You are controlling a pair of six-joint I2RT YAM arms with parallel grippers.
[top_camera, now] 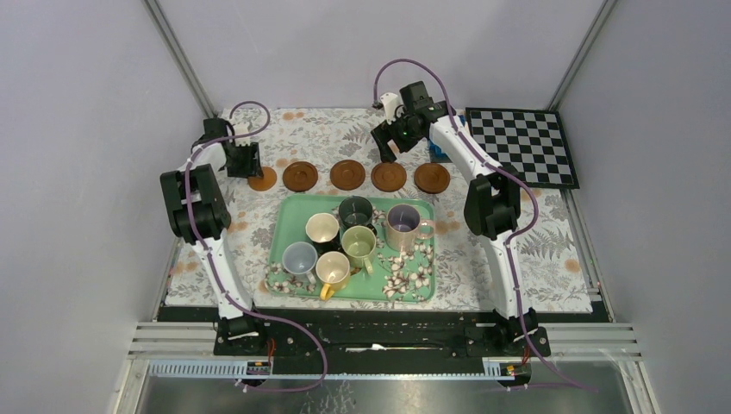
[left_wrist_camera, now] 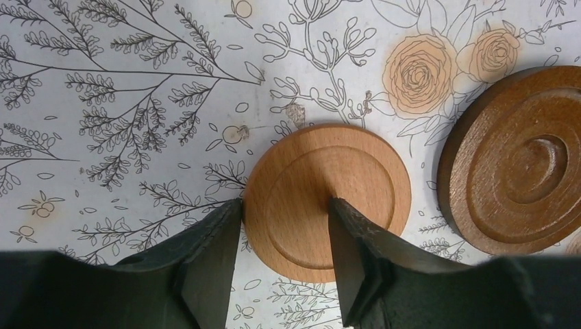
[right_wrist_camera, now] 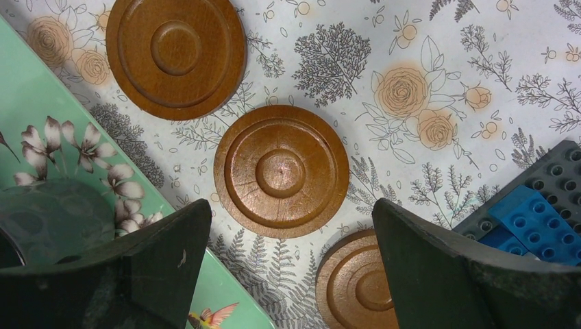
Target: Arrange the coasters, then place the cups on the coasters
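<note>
A: While the left gripper (left_wrist_camera: 286,205) straddles the rim of the pale coaster (left_wrist_camera: 329,161), is it gripping?

B: Cannot tell: jaws half-parted, coaster flat on the cloth (left_wrist_camera: 123,82). The right gripper (right_wrist_camera: 291,205) is wide, empty, above the dark coasters (right_wrist_camera: 281,171); cups (top_camera: 355,237) stand in the tray (top_camera: 284,216).

Over the surface (top_camera: 534,241), a floral-print cloth covers everything. Five coasters (top_camera: 346,175) lie in a row along the far side, the pale coaster (left_wrist_camera: 329,164) leftmost and the four others darker. Just in front sits the green tray (top_camera: 291,211). At far right lies a checkerboard (top_camera: 521,145), and near the row's right end a grey stud plate (right_wrist_camera: 558,164) carries blue bricks (right_wrist_camera: 527,223).
</note>
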